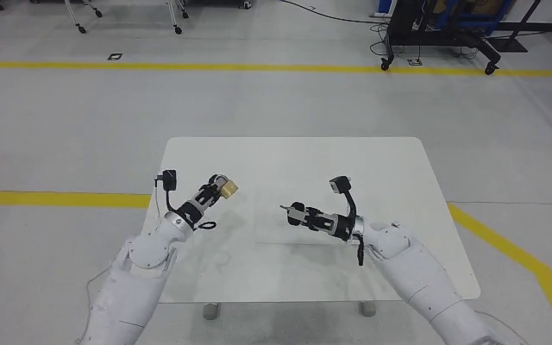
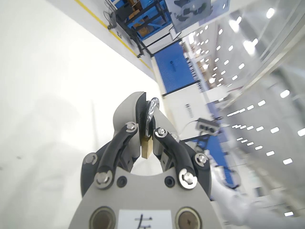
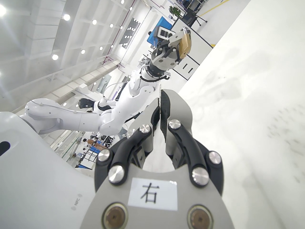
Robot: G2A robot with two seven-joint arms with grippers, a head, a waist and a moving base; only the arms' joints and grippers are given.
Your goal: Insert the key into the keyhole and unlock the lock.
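My left gripper point(image 2: 149, 106) is clenched on the boxy brass lock point(image 2: 147, 147); my right gripper point(image 3: 160, 103) pinches the thin, flat metal key point(image 3: 160, 91).

Can see only a thin tip of the key point(image 3: 160, 91) past the right gripper point(image 3: 160, 101); cannot make out the keyhole on the lock point(image 3: 185, 45).

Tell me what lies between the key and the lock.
Nothing: in the top view, only bare table shows between the key and the lock.

Right gripper point(image 3: 161, 96) pinching key point(image 3: 160, 90) edge-on; lock point(image 3: 185, 46) clamped in left gripper point(image 3: 183, 34), ten o'clock of key tip, well apart.
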